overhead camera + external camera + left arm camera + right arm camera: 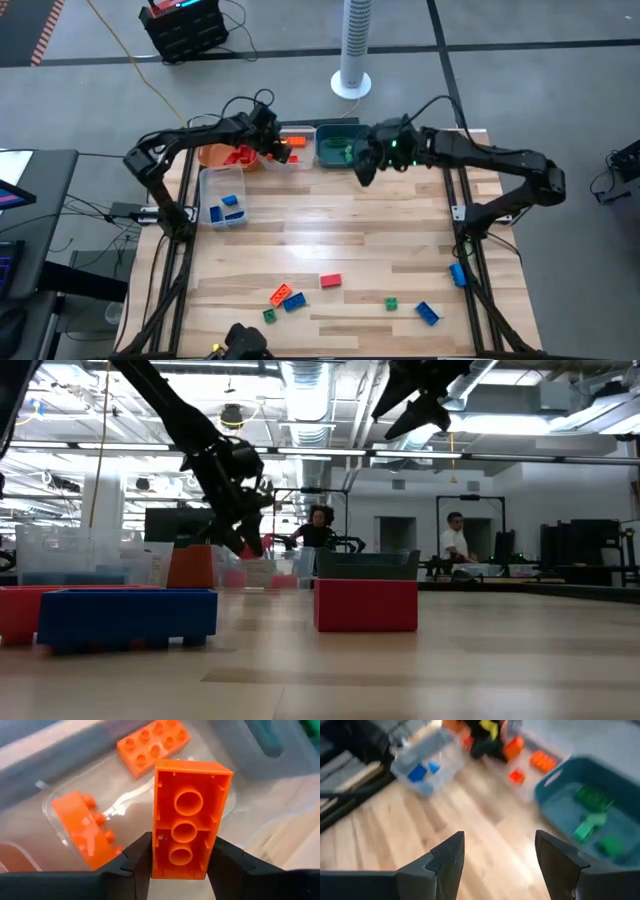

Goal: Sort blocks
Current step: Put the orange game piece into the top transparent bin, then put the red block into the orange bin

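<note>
Left gripper (182, 865) pinches an orange block (187, 820) (underside showing); right gripper (497, 852) gapes wide.

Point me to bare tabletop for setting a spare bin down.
Free: the wide middle of the table, between the bins at the far edge and the loose blocks near the front. Crowded: far edge, where left gripper and right gripper hover over bins.

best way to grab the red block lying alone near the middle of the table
Come straight down on the red block and pinch its two long sides. It lies flat with bare wood around it, and the nearest neighbours, the orange block and blue block, sit clear of it.
</note>
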